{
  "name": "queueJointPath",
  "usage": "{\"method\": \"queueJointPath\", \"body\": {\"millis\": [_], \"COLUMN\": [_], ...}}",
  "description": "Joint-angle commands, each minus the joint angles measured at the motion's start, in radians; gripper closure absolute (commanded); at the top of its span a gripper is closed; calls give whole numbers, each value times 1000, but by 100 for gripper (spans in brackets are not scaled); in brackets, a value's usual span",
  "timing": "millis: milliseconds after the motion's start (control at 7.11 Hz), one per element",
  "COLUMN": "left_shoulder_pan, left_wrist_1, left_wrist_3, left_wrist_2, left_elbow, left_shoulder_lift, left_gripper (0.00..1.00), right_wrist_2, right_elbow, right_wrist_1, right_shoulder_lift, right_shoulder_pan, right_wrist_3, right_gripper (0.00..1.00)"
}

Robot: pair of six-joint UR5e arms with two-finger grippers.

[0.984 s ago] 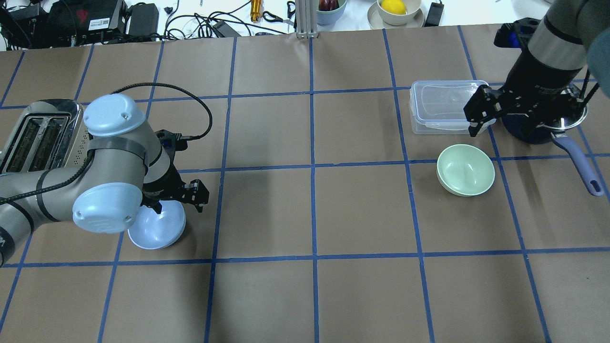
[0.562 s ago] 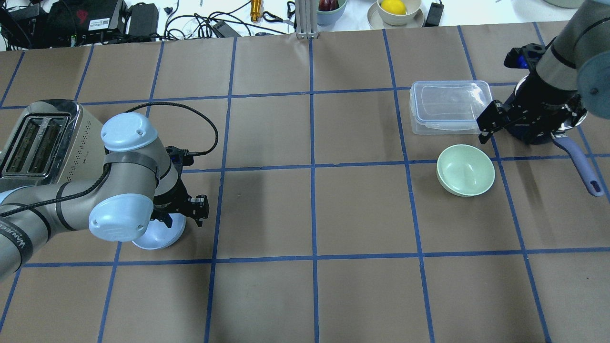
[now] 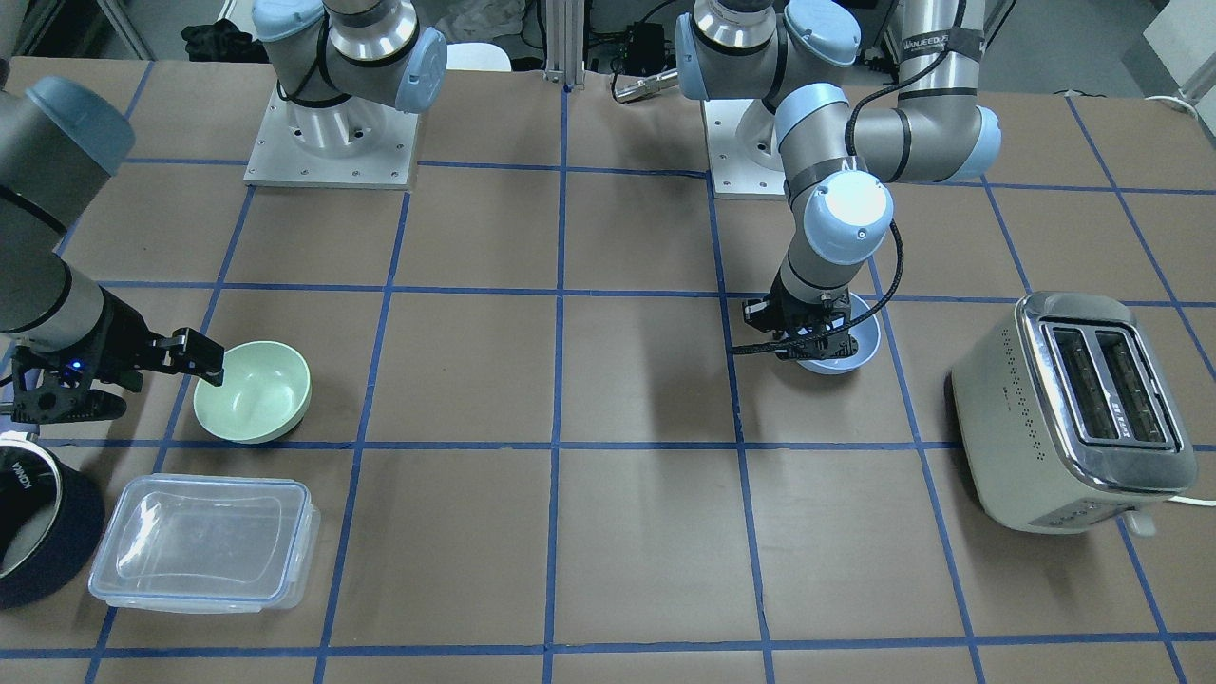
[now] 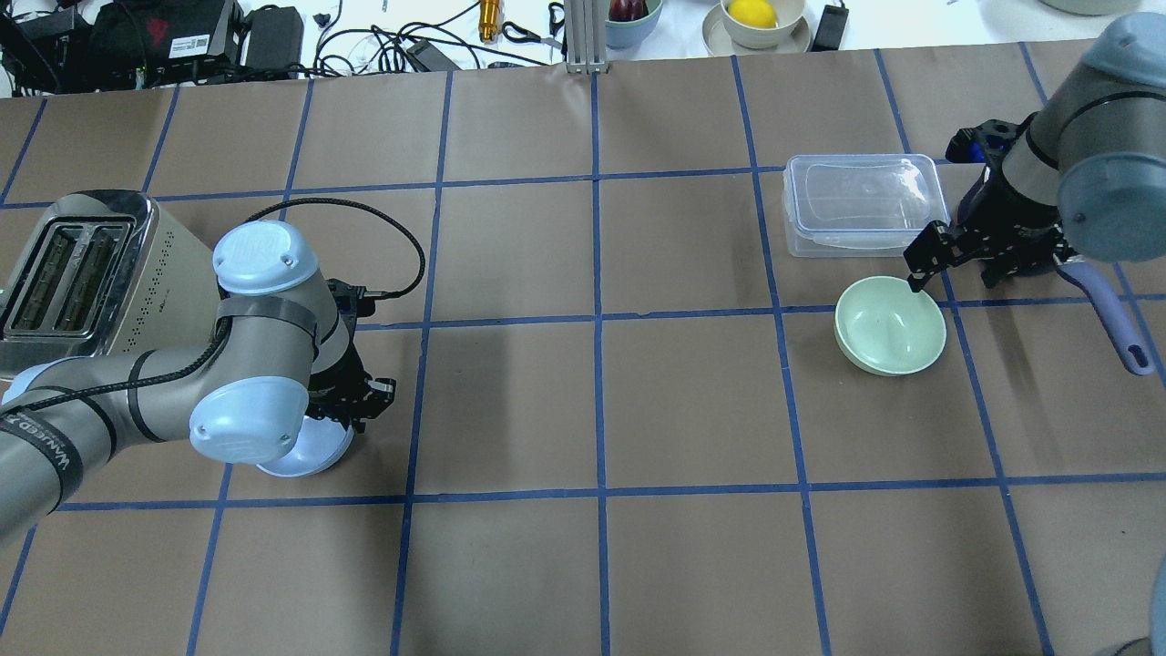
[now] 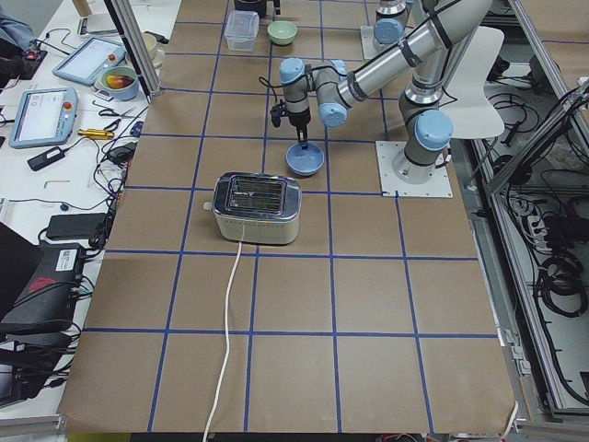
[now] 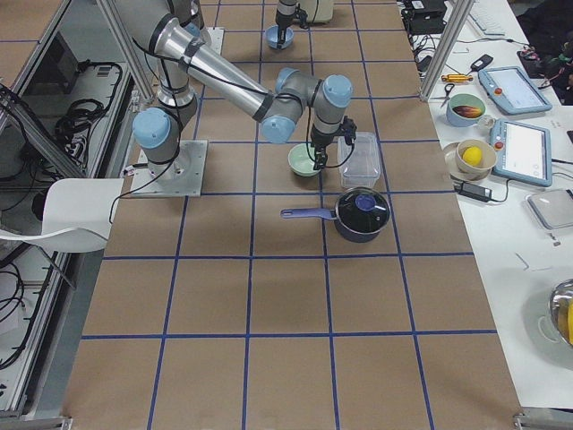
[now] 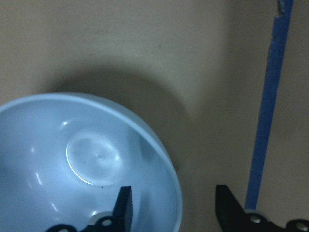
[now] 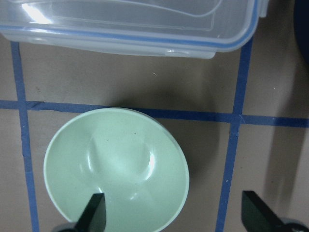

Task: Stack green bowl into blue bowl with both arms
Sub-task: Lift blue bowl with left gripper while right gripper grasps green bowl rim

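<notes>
Plastic, smooth and pale mint, forms the round green bowl (image 4: 890,326). It sits open-side up at the right middle of the overhead frame, just below a clear rectangular lidded container (image 4: 861,202). The right claw (image 8: 176,215) is spread apart across the bowl's rim, one finger over the inside and one outside.

The blue bowl (image 4: 314,453), glossy sky-blue and round, lies at lower left, partly under the left arm. The left claw (image 7: 174,209) is also apart, straddling its wall.

Both bowls rest on the matte brown paper surface (image 4: 601,410), which has a grid of blue tape. A shiny boxy toaster (image 4: 82,264) stands at the left.
</notes>
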Motion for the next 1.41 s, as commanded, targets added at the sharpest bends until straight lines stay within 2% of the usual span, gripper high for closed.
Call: {"method": "queueJointPath", "body": {"millis": [0,141,281,422,562,844,984,1266], "left_shoulder_pan": [-93,-195,-309,-392,-444,-498,-517,-518], "left_wrist_1": [12,-30,-111,-153,-152,-152,-158,-152], "left_wrist_3": [-86,-167,-364,-451,-495,-488,-484,-473], "left_wrist_2": [-2,-9,-90,-129,-129,-118,-114,-83], "left_elbow": [55,157,298,438,530,669,712,714], "left_shoulder_lift": [10,-4,-37,-97,-177,-339,-401,-464], "left_gripper": [100,100,100,100,100,100,100,100], "right_wrist_2": [5,5,8,8,7,7,4,-9], "right_elbow": [3,14,41,64,92,109,109,98], "right_wrist_1": [-14,-12,-15,-52,-84,-127,-123,-114], "right_shoulder_lift": [59,79,81,87,96,98,98,89], "right_shoulder_pan": [-27,-27,-27,-27,-27,-27,-27,-30], "right_wrist_3": [-33,-40,-41,-43,-44,-80,-78,-77], "right_gripper": [0,1,4,5,17,91,100,100]}}
